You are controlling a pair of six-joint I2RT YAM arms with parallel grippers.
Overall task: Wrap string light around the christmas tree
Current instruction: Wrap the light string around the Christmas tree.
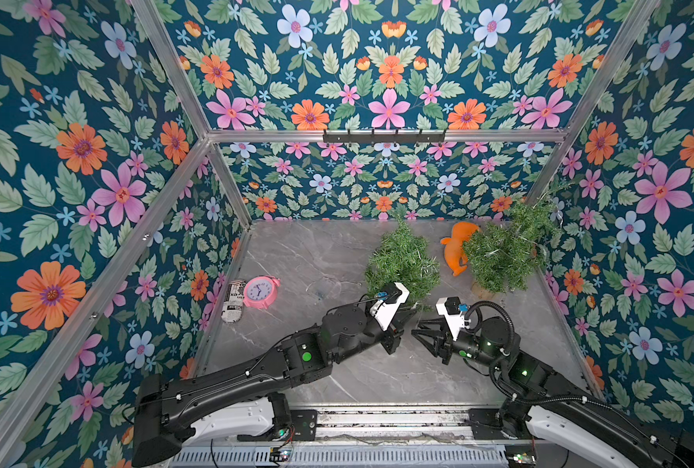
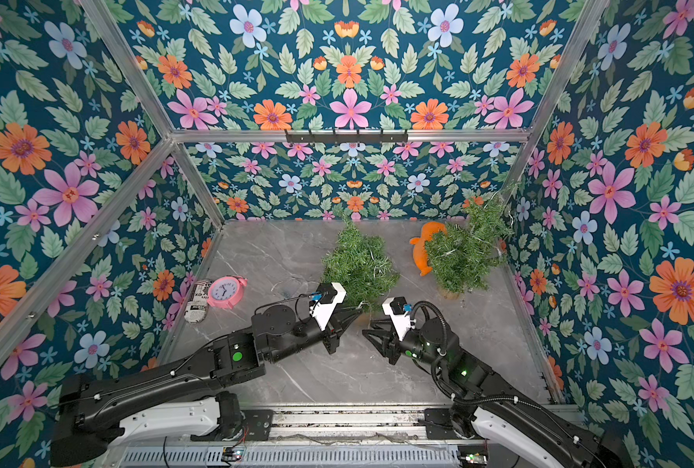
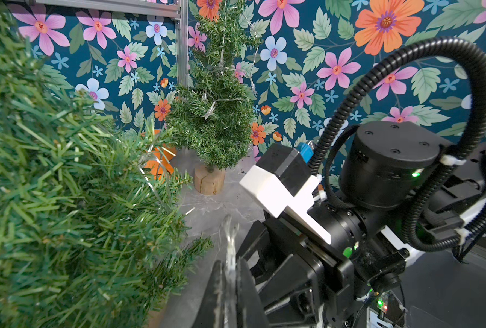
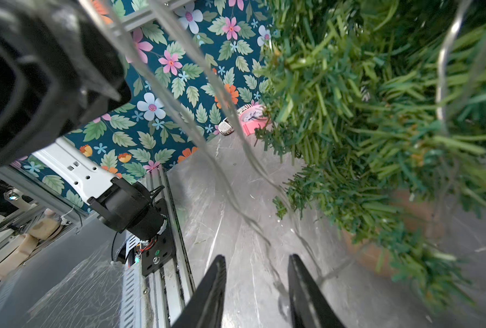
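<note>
A small green christmas tree (image 1: 402, 259) stands mid-table, and it fills one side of the left wrist view (image 3: 51, 184) and the right wrist view (image 4: 378, 113). My left gripper (image 1: 412, 312) is at its near side, shut on a clear string light (image 3: 229, 241) that sticks out past the fingertips. My right gripper (image 1: 417, 328) faces it just to the right, with its jaws apart (image 4: 256, 257). Thin strands of the string light (image 4: 253, 227) hang ahead of the right gripper's jaws; I cannot tell whether one lies between them. A wire loop (image 4: 441, 71) sits in the tree's branches.
A second tree (image 1: 507, 247) on a wooden stump (image 3: 209, 180), with light string on it, stands at the back right by the wall. An orange toy (image 1: 456, 249) lies between the trees. A pink alarm clock (image 1: 260, 291) and a printed can (image 1: 233, 302) are at the left wall.
</note>
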